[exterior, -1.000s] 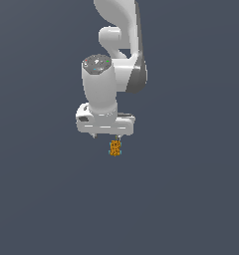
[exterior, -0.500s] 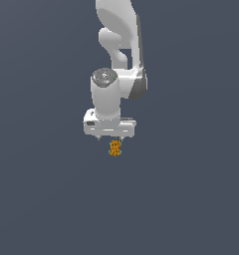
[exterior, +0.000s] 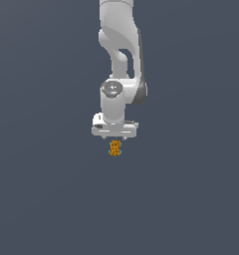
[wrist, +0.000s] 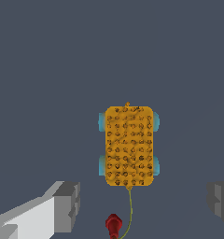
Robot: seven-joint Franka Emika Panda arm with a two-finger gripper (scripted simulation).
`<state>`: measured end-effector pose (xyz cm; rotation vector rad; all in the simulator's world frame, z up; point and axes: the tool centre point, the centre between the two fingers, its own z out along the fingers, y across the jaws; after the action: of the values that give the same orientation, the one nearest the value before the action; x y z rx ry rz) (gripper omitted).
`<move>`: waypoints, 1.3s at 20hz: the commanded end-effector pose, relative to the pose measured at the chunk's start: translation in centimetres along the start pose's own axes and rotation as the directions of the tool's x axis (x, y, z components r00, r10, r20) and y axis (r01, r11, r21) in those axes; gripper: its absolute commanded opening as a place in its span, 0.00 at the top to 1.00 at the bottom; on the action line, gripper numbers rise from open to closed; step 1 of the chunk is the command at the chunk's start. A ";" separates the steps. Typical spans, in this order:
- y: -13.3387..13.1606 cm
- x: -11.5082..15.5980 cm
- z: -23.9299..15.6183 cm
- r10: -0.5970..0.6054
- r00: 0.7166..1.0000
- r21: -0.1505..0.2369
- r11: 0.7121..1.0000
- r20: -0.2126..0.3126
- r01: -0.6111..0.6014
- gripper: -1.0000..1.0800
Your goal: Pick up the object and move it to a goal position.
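The object [wrist: 129, 145] is a small orange-yellow block with a dotted top and teal bits at its sides. It lies flat on the dark grey floor. A thin cord runs from it to a small red piece [wrist: 114, 225]. In the exterior view the object [exterior: 115, 148] shows just below the white gripper [exterior: 114, 138]. In the wrist view the gripper [wrist: 143, 201] is open. Its grey fingertips [wrist: 67, 204] stand far apart, wider than the block, and do not touch it. The block lies just beyond the gap between them.
The white arm [exterior: 119, 60] reaches down from the top of the exterior view. Plain dark grey floor [exterior: 42, 199] lies all around. No other objects show.
The gripper has moved toward the exterior view's right and slightly lower, so it now sits centred over the block. The block has not moved.
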<state>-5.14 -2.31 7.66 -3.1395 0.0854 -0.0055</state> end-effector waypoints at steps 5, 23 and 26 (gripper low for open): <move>-0.2 -1.0 1.1 -0.002 1.000 -0.001 1.000 0.003 0.002 0.04; -0.2 -1.0 6.1 -0.003 1.000 -0.001 1.000 0.004 0.003 0.04; -0.2 -1.0 6.1 -0.003 1.000 -0.001 1.000 0.003 0.003 1.00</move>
<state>-6.17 -2.00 1.59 -3.1405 0.0810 0.0019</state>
